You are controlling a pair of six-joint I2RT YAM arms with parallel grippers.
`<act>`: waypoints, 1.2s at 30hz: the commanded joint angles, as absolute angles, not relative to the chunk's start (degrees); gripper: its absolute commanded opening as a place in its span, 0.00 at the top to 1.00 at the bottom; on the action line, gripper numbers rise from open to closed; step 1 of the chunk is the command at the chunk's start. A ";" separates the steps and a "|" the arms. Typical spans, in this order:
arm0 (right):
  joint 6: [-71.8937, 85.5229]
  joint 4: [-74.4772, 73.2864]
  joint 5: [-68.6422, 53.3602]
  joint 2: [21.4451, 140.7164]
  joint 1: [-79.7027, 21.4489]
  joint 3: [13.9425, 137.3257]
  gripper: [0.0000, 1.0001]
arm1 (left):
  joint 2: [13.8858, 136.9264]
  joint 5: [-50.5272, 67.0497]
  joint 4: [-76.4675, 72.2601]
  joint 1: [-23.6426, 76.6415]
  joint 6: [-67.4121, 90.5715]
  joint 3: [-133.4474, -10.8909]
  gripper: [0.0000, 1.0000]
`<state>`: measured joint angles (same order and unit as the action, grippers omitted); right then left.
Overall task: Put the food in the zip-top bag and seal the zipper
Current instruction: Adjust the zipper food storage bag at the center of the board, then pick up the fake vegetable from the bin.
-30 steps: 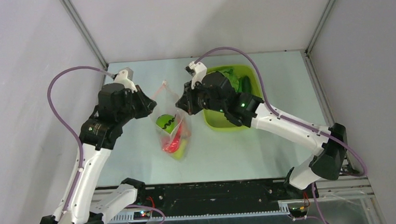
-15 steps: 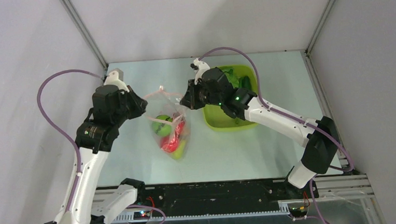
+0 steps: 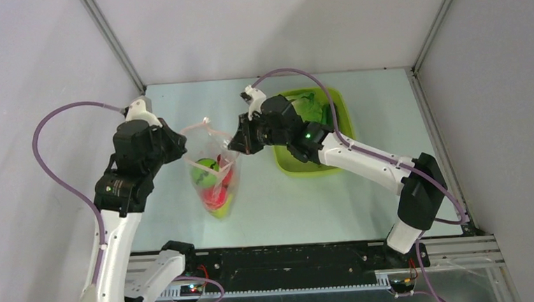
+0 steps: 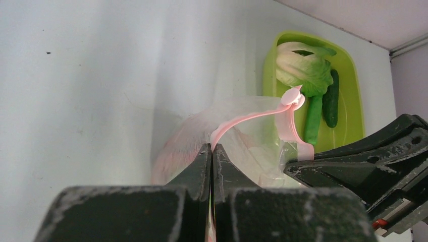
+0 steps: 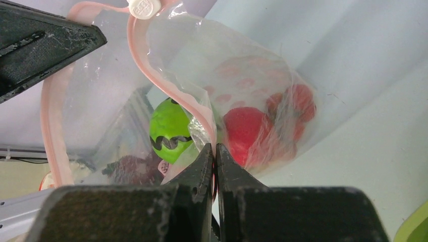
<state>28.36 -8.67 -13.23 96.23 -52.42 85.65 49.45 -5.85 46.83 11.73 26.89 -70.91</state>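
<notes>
The clear bag is held up over the surface between the two arms, just to the left of the green tray. The left claw is pressed together on the pink strip at the bag's mouth, and the right claw is pinched on the same strip further along, so the mouth is held open in a loop between them. A round slider is seen at the far bend of the strip. Inside the bag a green piece with a black wavy line and red tomatoes are gathered at the bottom. Whether the bag's bottom rests on the surface cannot be told.

A head of lettuce and two cucumbers lie in the tray, so loading is judged unfinished and sealing is not yet due.

For this step to be done well, the pinch should be kept on the stiff strip and not on the thin film, which would likely slip or tear. The mouth should be kept uppermost so that nothing rolls out. The bag would best be lowered until its weight is carried by the surface, with the mouth turned towards the tray, before one claw is freed for the next item. The lettuce is bulky, so a wide opening will be needed.
</notes>
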 commanded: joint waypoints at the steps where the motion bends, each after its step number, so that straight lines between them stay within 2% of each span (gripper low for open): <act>1: 27.71 -9.34 -12.37 95.92 -51.61 86.93 0.91 | 48.90 -3.14 41.88 11.08 26.40 -71.07 1.00; 5: 29.47 -11.38 -10.03 93.64 -49.45 82.72 0.87 | 50.27 7.74 38.41 11.07 26.81 -68.41 1.00; 9: 29.39 -14.61 -5.09 90.10 -48.31 79.23 0.83 | 51.40 11.93 35.75 11.33 27.63 -66.15 1.00; 10: 29.02 -15.94 -4.35 89.57 -48.22 78.99 0.79 | 51.70 12.29 35.11 11.71 27.75 -65.90 1.00; 11: 28.35 -16.54 -3.15 88.51 -48.19 78.79 0.73 | 51.86 12.61 34.87 11.92 27.90 -65.43 1.00; 12: 28.02 -17.49 -2.72 87.50 -48.24 78.65 0.58 | 52.08 12.72 34.58 12.49 27.92 -65.28 1.00; 15: 25.48 -17.98 -2.05 85.27 -48.15 78.65 0.36 | 52.69 12.14 34.22 14.11 27.70 -64.63 1.00; 16: 25.05 -17.90 -1.64 83.94 -48.21 78.66 0.25 | 52.80 11.87 34.20 14.87 27.74 -64.54 1.00; 17: 24.35 -17.87 -0.54 83.23 -48.18 78.62 0.20 | 53.04 11.56 34.08 15.17 27.70 -64.53 1.00; 18: 23.95 -17.89 0.74 81.89 -48.10 78.61 0.09 | 53.15 11.54 34.05 15.72 27.69 -64.52 1.00; 20: 22.88 -18.01 5.65 79.82 -47.99 78.42 0.01 | 53.46 11.26 33.90 16.32 27.85 -64.40 1.00; 25: 23.10 -16.92 24.02 76.31 -46.37 75.09 0.01 | 53.98 12.44 32.60 16.86 28.57 -63.89 1.00; 30: 28.13 -19.78 19.50 77.59 -39.21 72.97 0.00 | 54.52 13.11 32.00 17.14 28.90 -63.49 1.00; 36: 31.64 -20.83 18.48 86.52 -31.43 72.95 0.02 | 55.20 13.86 31.65 17.23 29.09 -63.24 1.00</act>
